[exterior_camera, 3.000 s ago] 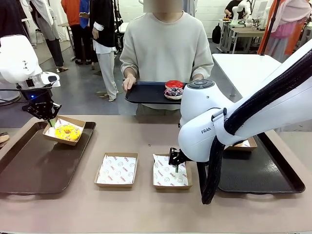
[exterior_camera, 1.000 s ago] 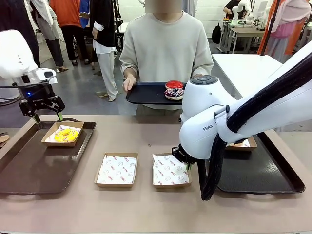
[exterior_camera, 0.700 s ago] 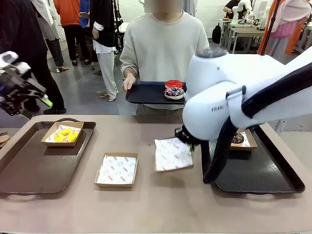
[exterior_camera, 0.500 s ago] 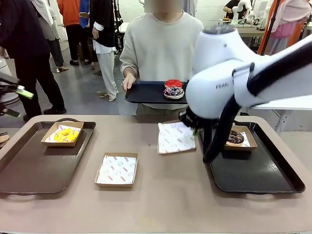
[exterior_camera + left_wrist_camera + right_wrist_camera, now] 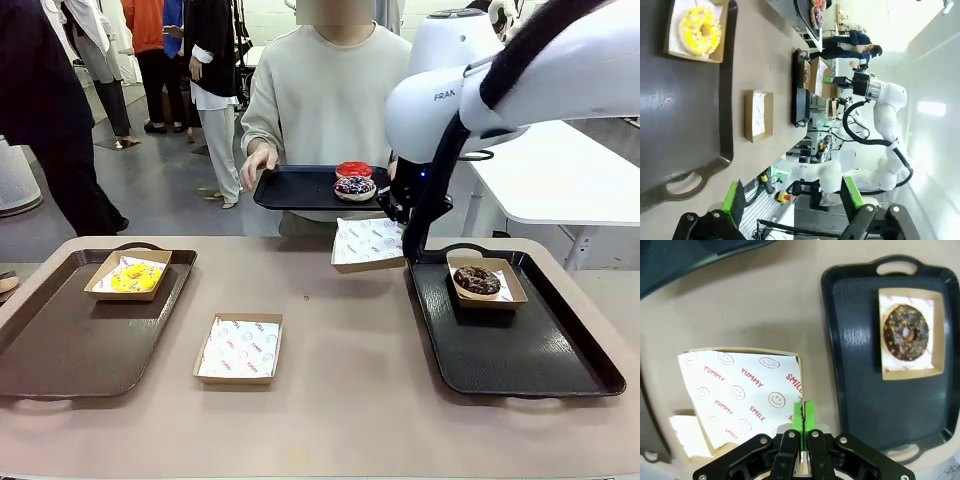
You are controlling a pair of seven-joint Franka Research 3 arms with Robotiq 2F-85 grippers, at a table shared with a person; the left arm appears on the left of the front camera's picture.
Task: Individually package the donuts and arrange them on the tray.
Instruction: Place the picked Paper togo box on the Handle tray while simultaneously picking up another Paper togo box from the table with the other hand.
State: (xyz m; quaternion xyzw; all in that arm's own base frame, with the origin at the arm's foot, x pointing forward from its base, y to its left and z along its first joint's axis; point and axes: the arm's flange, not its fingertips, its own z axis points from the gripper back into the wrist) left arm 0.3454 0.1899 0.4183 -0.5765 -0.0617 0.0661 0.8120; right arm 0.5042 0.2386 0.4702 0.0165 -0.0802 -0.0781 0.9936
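Start at your right gripper. Its two green pads are pressed tight together. They pinch one edge of the paper-lined box. The paper has red smiley faces and the words YUMMY and SMILE on it. There is nothing in this box. It hangs in the air above the table, tipped a little. It is just in front of the small tray that the person holds with both hands. Two donuts sit close together on that small tray. The red donut is at the back and the dark sprinkled donut is in front of it.

To the right of the held box lies your right tray. The chocolate donut lies in the right box at the far end of that tray, near the handle.

Now your left gripper. Its fingers stand wide apart and hold nothing. It points nearly level across the table, with the left tray off to one side. The yellow donut lies in the left box at a far corner of that tray. The middle box has the same paper and nothing in it. It rests flat on the table between the two trays, nearer the left one.
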